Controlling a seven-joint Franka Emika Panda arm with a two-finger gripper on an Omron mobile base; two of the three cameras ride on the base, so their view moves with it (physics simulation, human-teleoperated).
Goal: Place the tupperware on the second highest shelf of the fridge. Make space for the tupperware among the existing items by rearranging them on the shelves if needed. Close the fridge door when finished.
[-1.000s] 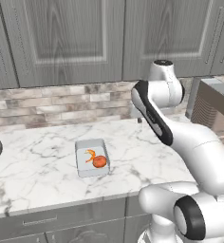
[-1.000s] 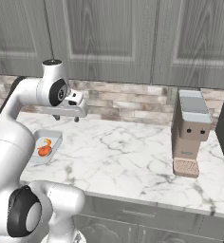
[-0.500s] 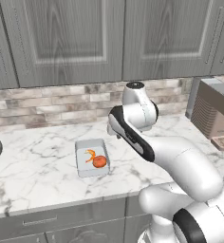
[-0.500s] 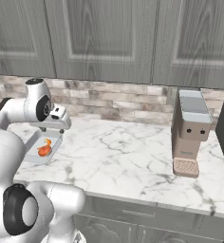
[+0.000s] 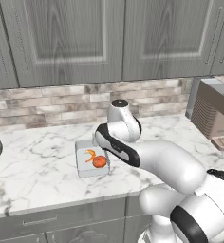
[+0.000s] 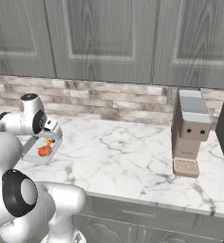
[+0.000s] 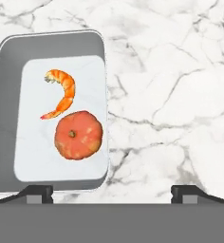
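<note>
**While the hand hangs open, the tupperware sits under its left fingertip**

Bent forward from its base, the white arm reaches low across the marble tabletop (image 5: 38,166), its wrist turned down so that the hand (image 7: 111,192) looks straight at the stone. In the hand view the two dark fingertips (image 7: 37,192) stand far apart, fully spread, with nothing between them. One tip lines up with the near short edge of the tupperware (image 7: 50,111); the other hangs over bare marble well to the side.

In the left base view the forearm crosses just beside the tupperware (image 5: 91,157), covering part of its right side. In the right base view the hand (image 6: 52,135) sits directly above the container (image 6: 40,151).

The tupperware lies flat on the tabletop, away from the front edge, with bare marble around it on every side. The brick backsplash (image 5: 61,102) rises behind, grey wall cabinets (image 5: 104,38) above it. A brown coffee machine (image 6: 191,133) stands well apart, towards the far end of the tabletop.

Inside the lidless container lie a curled orange shrimp (image 7: 61,92) and a round red-orange tomato (image 7: 79,135), just beside each other on the pale floor.
</note>
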